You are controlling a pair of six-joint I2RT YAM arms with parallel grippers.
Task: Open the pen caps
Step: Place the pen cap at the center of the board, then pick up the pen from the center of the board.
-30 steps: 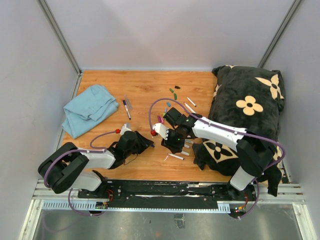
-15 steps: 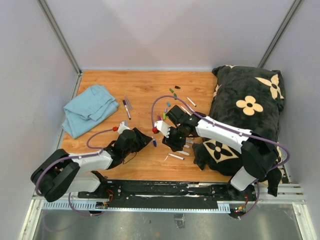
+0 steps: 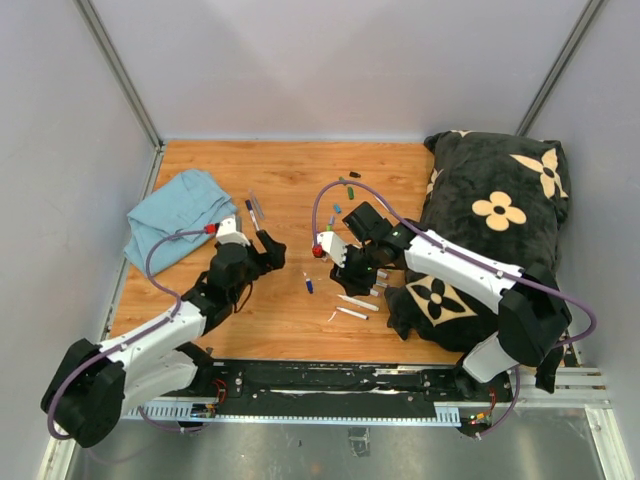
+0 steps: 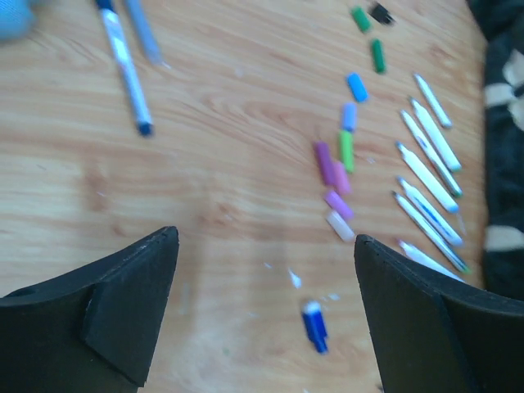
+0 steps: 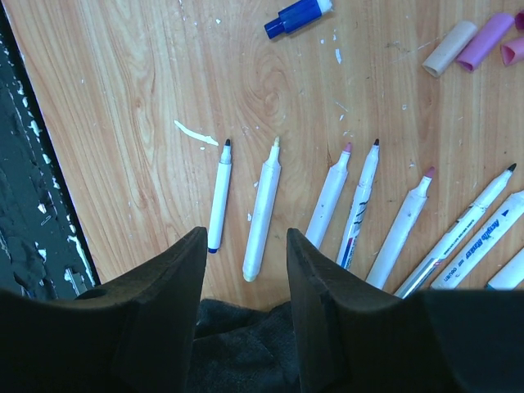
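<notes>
On the wooden table the pen caps lay in a loose line near the black cushion. The left pincer and the right pincer stood released, empty. For the seemingly capped pen far from the cushion, one should grip the barrel, the other the cap, pulling straight.

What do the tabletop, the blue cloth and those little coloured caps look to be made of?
Tabletop: wood or wood-look laminate, matte, with visible grain lines.
Blue cloth: soft fabric, since it lies in rumpled folds.
Pen caps: probably plastic; they look smooth, rigid and evenly coloured, though the view is a bit blurred.
</notes>
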